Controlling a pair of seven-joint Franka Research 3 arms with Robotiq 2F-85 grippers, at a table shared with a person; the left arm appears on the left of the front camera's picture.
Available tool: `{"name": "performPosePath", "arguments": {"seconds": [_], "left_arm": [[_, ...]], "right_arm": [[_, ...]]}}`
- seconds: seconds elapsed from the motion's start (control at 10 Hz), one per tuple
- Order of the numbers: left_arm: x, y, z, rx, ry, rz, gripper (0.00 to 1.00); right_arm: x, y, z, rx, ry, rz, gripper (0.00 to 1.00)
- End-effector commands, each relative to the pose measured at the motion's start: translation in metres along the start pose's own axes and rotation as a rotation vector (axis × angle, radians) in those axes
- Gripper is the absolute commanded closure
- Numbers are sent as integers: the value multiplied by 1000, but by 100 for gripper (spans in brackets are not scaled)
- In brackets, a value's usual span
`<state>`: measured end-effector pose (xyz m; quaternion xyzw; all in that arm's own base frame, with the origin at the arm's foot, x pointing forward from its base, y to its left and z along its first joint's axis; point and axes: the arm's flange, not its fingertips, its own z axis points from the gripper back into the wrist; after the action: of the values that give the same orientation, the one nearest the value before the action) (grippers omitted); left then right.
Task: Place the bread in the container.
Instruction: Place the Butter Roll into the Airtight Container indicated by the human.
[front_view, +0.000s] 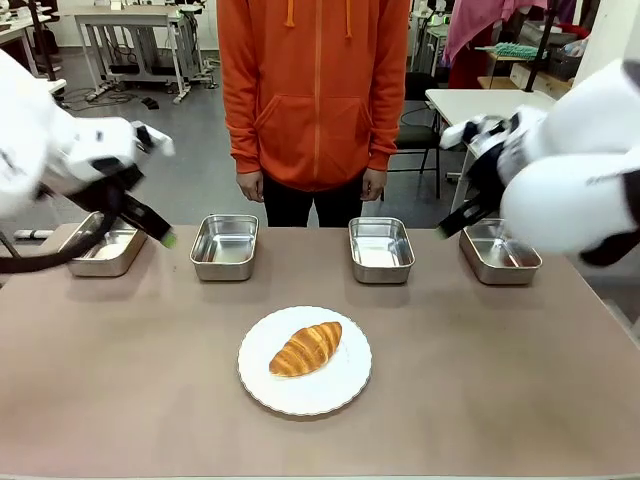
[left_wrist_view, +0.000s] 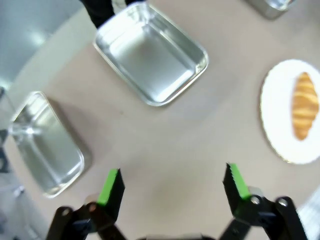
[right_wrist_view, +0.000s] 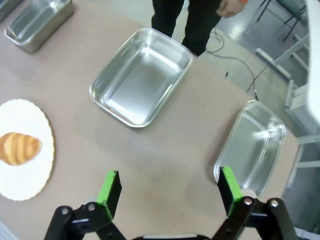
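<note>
Bread (front_view: 306, 349) looks light, soft, flaky; grip it gently across its thick middle; left gripper (left_wrist_view: 173, 180) and right gripper (right_wrist_view: 169, 187) both spread, empty.

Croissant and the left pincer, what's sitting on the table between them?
Just bare tabletop, then the rim of the white plate under the croissant; the left wrist view shows this beyond the open left pincer.
</note>
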<state>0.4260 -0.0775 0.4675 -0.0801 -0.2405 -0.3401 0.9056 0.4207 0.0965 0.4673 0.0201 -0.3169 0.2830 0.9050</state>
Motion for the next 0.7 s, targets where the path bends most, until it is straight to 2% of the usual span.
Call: {"name": "performPosePath", "arguments": {"seconds": [0.0,0.1,0.2,0.3,0.4,0.5,0.6], "left_arm": [[-19,61,28,-123,9,-112,0],[-33,88,39,-208,-36,-178,0],[-51,118,45,-275,-73,-222,0],[-73,132,41,-265,-87,-272,0],[-82,129,38,-249,-137,-234,0],[-68,112,58,-219,-90,-226,0],[-68,112,58,-219,-90,-226,0]], "right_arm": [[-20,-65,27,155,-53,28,0],[-33,-88,35,167,-44,20,0],[-47,-107,43,207,-86,47,0],[-60,-117,46,234,-126,83,0],[-68,-113,43,275,-139,131,0],[-57,-108,50,172,-85,36,0],[-57,-108,50,172,-85,36,0]]}}
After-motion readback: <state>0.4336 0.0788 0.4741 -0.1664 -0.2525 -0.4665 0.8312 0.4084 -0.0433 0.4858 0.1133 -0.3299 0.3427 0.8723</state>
